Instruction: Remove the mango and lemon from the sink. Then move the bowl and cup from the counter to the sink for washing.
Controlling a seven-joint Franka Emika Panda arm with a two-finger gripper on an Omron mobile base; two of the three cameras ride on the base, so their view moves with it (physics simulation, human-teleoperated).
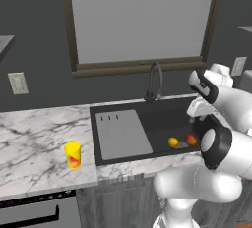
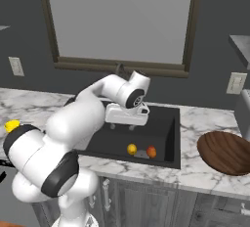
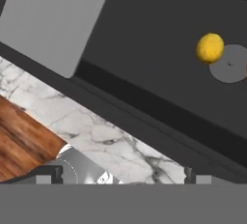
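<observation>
- Spread wide and holding nothing, the gripper [image 2: 126,122] hung above the sink [image 2: 168,140].
- On the counter [image 2: 205,172], right of the sink, sat the bowl [image 2: 227,151].
- Left of the sink stood the cup [image 1: 73,155].
- Side by side near the drain lay the lemon [image 3: 210,48] and the mango [image 2: 151,151].

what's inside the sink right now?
In the sink: lemon and mango side by side near the round drain, plus a grey ribbed panel on the left. The arm hides the basin's right end.
</observation>
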